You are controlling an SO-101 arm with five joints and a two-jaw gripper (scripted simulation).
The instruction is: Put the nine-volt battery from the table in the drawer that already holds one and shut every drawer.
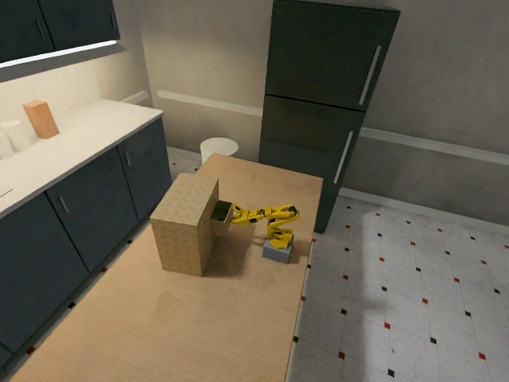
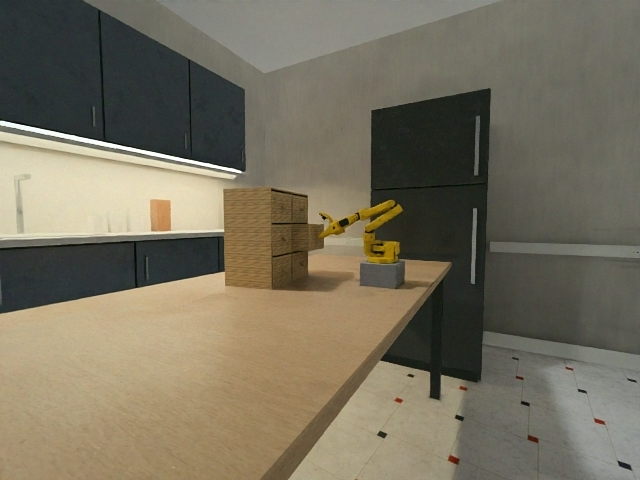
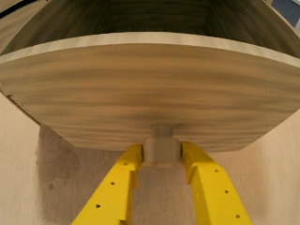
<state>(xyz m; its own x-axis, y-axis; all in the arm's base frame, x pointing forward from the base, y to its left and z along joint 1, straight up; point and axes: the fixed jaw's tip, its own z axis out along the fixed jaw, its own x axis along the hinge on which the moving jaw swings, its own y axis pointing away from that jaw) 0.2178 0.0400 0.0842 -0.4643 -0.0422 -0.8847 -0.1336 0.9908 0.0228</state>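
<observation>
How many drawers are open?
1: the middle-row drawer in the column farther from the exterior camera, its knob between the gripper's fingers. None looks hidden.

Taking the wooden cabinet point(image 1: 180, 222) point(image 2: 248, 237) as the landmark — behind it and to its left, a bright white strip glows under the wall cupboards, washing the backsplash and counter in warm, pale light. Right of the cabinet, the dark fridge point(image 1: 316, 82) point(image 2: 429, 206) sinks into dimness, its details murky. A soft-edged shadow spreads over the table point(image 1: 164, 325) point(image 2: 180, 361) in front of the drawer fronts. Up close in the wrist view, the pulled-out drawer's point(image 3: 150, 80) rim bows into a curve — wide-angle distortion — its interior is dark, and the wood grain looks smeary.
</observation>
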